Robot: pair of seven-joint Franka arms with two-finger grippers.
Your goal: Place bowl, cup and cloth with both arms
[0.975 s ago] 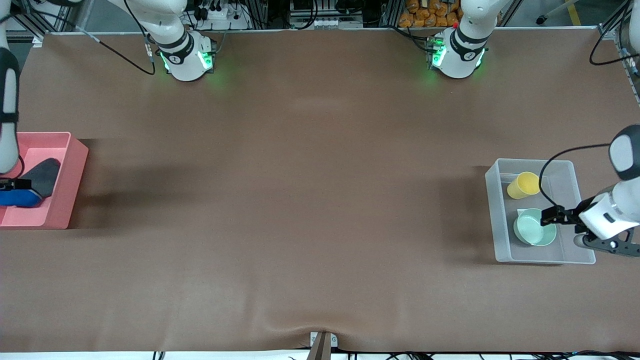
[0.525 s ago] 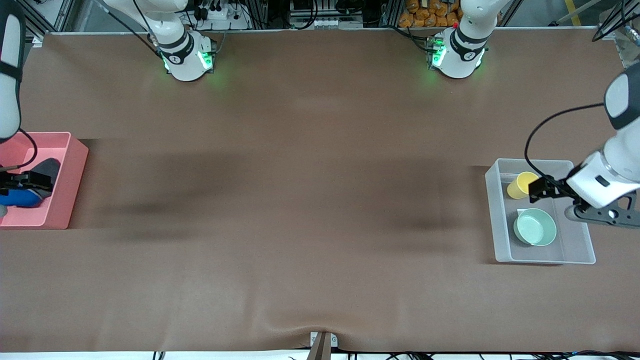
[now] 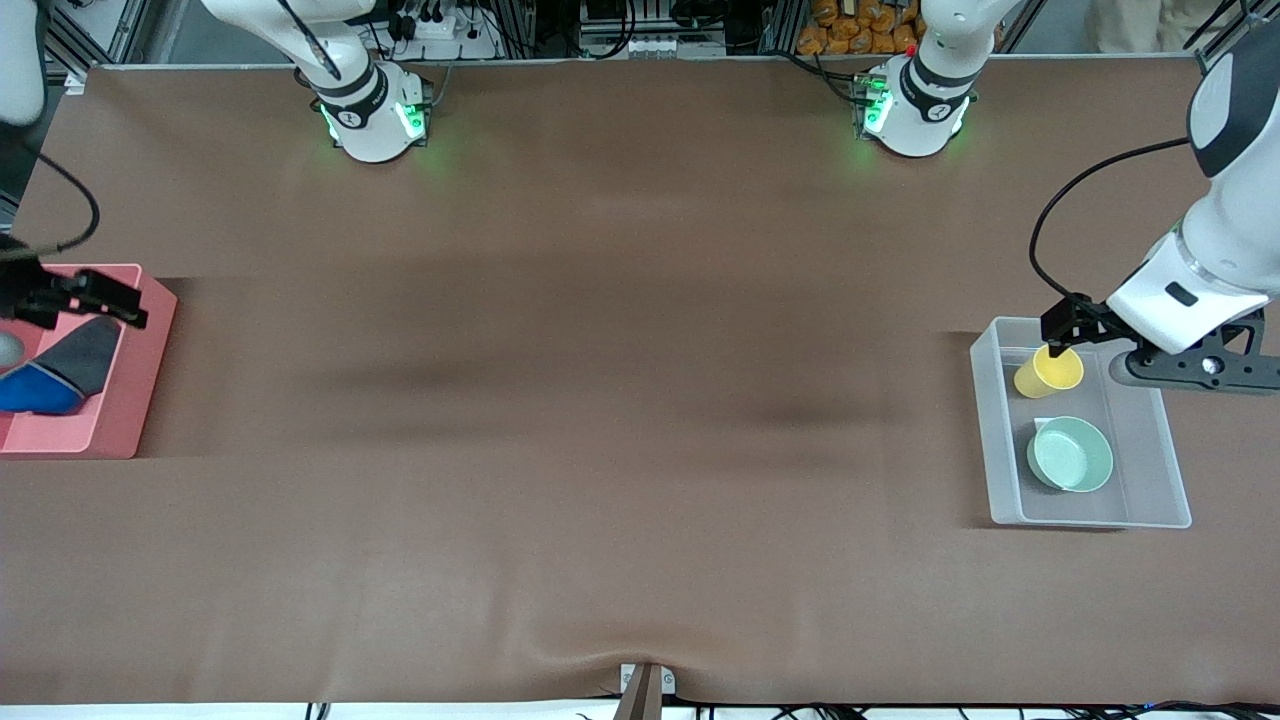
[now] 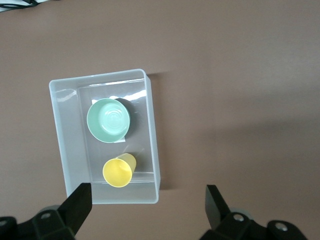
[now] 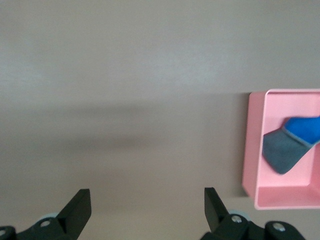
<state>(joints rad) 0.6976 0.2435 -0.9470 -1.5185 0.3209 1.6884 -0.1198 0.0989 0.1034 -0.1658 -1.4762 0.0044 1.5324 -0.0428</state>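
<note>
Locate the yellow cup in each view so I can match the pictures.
Front view: the cup stands upright in the clear bin at the left arm's end of the table, farther from the camera than the green bowl.
Left wrist view: the cup is in the same bin, beside the bowl.
Right wrist view: not in it.
Shared landmark: the clear bin, in the front and left wrist views.
</note>
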